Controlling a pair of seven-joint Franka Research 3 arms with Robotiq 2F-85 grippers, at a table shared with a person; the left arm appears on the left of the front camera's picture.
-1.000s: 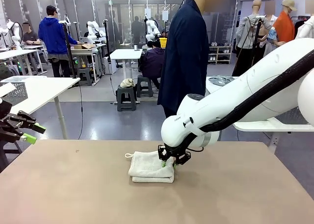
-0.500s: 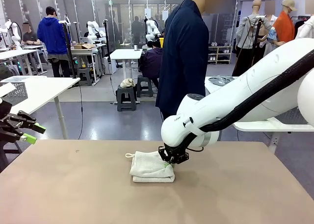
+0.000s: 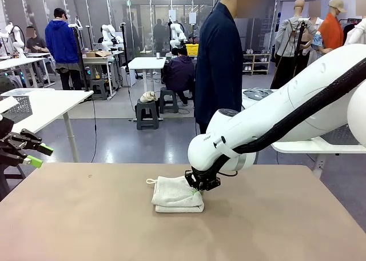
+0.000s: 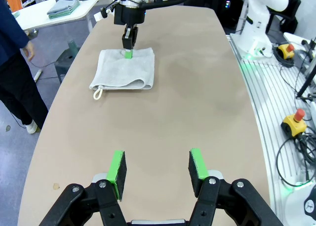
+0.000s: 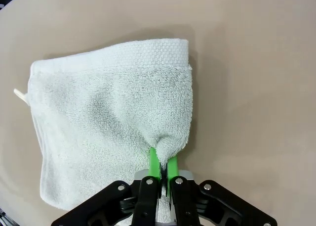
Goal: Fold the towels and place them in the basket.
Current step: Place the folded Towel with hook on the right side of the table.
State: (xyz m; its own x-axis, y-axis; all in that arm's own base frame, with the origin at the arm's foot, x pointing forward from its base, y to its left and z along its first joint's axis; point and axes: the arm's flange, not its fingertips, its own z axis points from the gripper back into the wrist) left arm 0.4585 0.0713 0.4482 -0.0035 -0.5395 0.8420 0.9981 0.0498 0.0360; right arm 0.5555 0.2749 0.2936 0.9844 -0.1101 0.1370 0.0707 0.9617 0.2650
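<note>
Right wrist view: folded cream towel (image 5: 108, 122), centre frame; likely soft, light, limp; right gripper (image 5: 162, 160) pinches its edge; left gripper (image 4: 157, 161) agape, empty.

A folded cream towel (image 3: 176, 196) lies near the middle of the tan table (image 3: 86, 227), with its loop sticking out at its 10 o'clock corner. The right gripper (image 3: 194, 187), reaching in from 3 o'clock, is pinched on the towel's 2 o'clock corner. The left gripper (image 3: 41, 156) hangs beyond the table's 9 o'clock edge, fingers apart. A person (image 3: 219, 61) in a dark coat stands at 12 o'clock.
</note>
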